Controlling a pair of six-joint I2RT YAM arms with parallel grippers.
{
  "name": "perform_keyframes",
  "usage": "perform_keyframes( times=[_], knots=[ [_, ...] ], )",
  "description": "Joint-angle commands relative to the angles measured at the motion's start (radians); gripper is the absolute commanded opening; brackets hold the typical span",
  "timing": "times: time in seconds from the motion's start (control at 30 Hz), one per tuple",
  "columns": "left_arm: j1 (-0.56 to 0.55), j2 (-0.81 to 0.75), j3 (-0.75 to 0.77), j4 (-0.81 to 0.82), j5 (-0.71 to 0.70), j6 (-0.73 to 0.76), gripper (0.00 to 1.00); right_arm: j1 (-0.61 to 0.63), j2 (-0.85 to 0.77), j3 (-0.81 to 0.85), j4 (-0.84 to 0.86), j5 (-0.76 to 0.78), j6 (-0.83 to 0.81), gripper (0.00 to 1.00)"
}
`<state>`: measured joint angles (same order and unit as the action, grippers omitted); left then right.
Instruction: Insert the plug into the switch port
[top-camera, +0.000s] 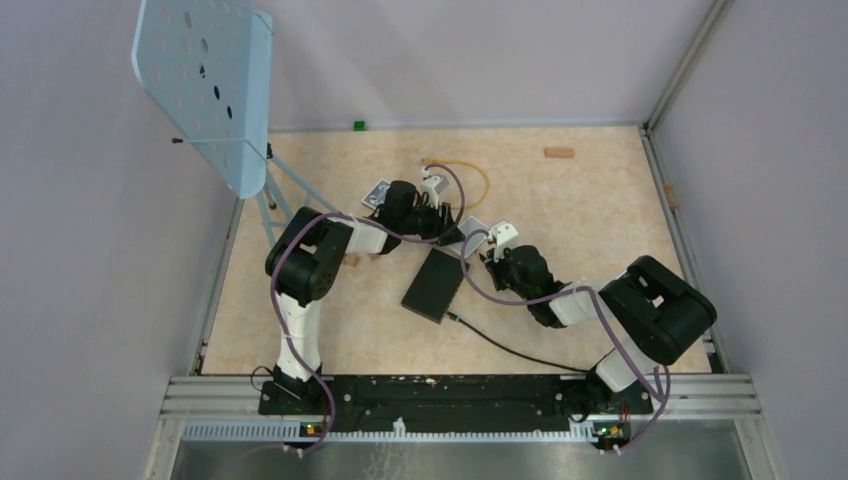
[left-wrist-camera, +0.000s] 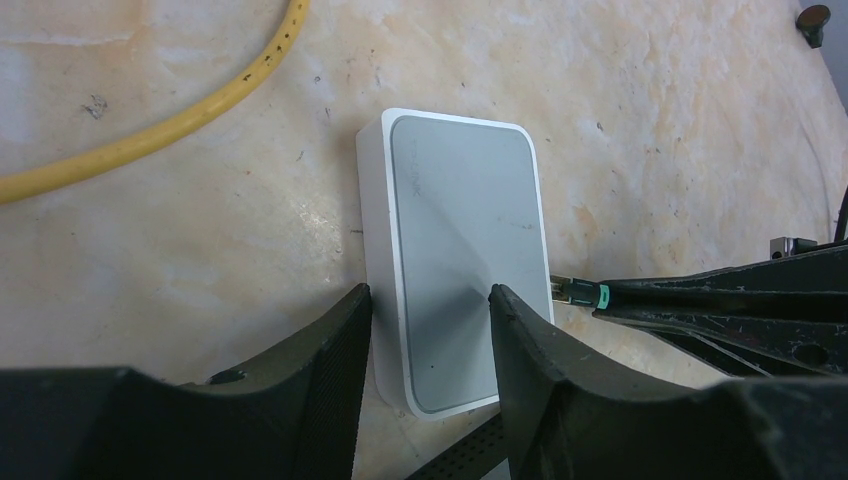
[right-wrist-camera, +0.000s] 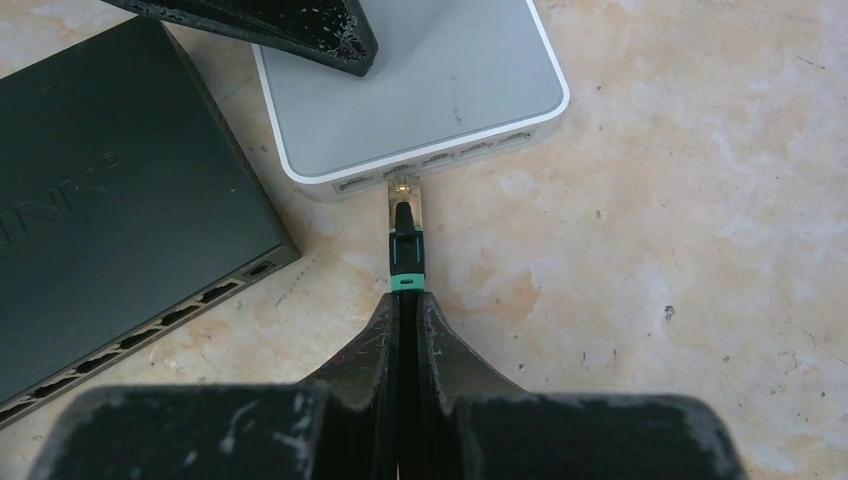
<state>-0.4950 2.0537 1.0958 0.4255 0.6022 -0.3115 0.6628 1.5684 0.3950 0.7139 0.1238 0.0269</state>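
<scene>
Pinched in my right gripper (right-wrist-camera: 408, 300), the plug (right-wrist-camera: 405, 245) sits at the switch port (right-wrist-camera: 400, 183), twelve o'clock. Tilt could jam it or shove the pale switch (right-wrist-camera: 430, 90); I cannot tell whether my left gripper (left-wrist-camera: 430, 295) clamps it.

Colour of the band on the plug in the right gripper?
Teal-green band on a black plug. Best seen in the right wrist view.

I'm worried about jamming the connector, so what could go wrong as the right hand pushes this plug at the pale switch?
1. The plug is only at the mouth of the switch port; a slight tilt could jam it on the rim.
2. The left hand has part-closed fingers on the pale switch, but I cannot tell whether it clamps it; a push may slide it.
3. The right hand pinches only the plug's rear, so it might slip back.
</scene>
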Motion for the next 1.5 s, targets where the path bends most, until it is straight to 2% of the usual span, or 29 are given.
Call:
perform_keyframes(
  times=[0.0,0.33,0.87,1.47],
  knots=[
    [-0.017,0.034,-0.008,-0.044,0.018,0.013,0.53,-0.007,-0.042,0.021,0.097,0.003,0.013,0.0],
    [-0.017,0.04,-0.01,-0.045,0.021,0.018,0.53,-0.007,-0.059,0.014,0.118,-0.008,0.014,0.0],
    [-0.023,0.048,-0.007,-0.05,0.047,0.035,0.54,-0.007,0.005,0.004,0.196,-0.064,0.004,0.0],
    [-0.023,0.055,0.007,-0.071,0.022,0.046,0.54,-0.007,-0.07,-0.029,0.166,-0.023,0.006,0.0]
  ],
)
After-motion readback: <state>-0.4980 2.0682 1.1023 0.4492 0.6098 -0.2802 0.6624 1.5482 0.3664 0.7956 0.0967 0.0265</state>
